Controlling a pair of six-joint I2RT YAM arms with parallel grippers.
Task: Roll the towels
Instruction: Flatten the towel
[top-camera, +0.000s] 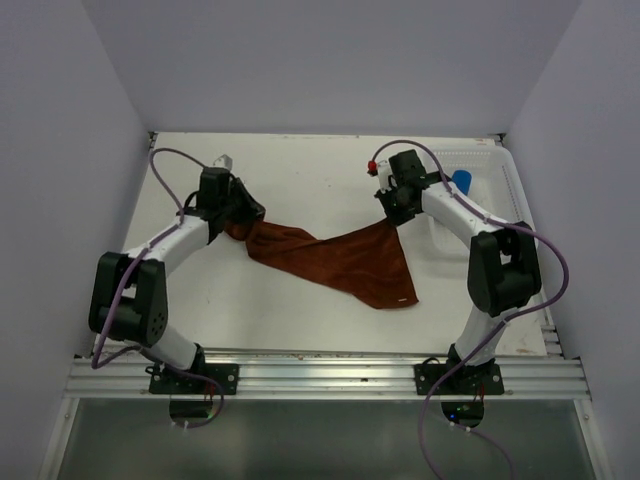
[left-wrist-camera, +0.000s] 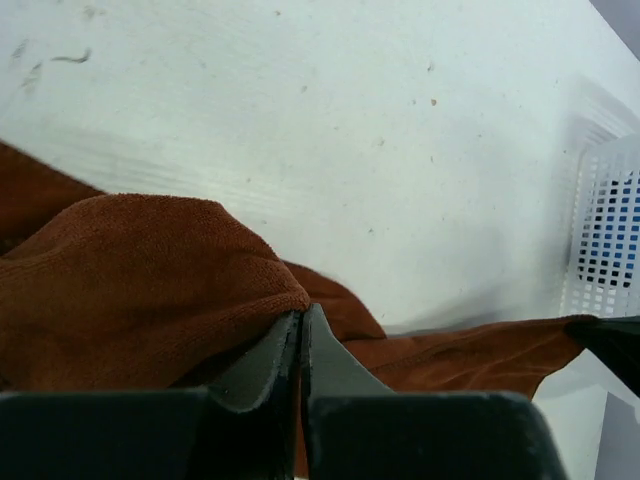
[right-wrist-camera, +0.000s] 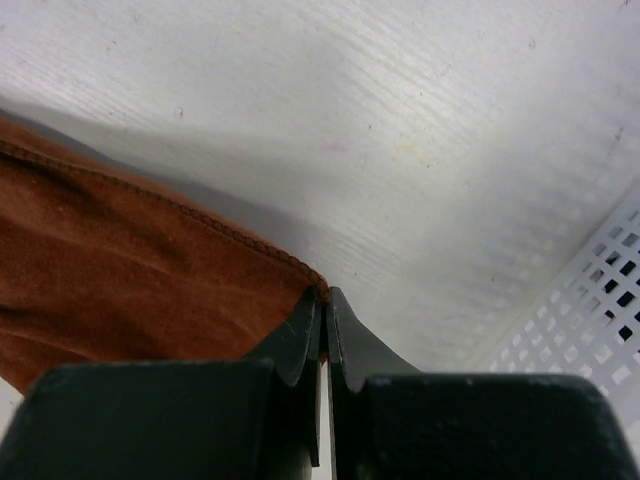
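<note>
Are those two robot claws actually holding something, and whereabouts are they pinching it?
Yes. Both hold the rust-brown towel: the left gripper pinches a bunched edge at one end, the right gripper a hemmed corner at the other.

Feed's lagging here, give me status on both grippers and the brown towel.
Left gripper shut on brown towel corner. Right gripper shut on opposite corner. Towel unrolled, sagging between. Basket beside right arm.

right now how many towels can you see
2. The rust-brown towel hangs stretched between the left fingers and right fingers, sagging to the table. The blue towel sits in the white basket, mostly hidden; more could lie there.
</note>
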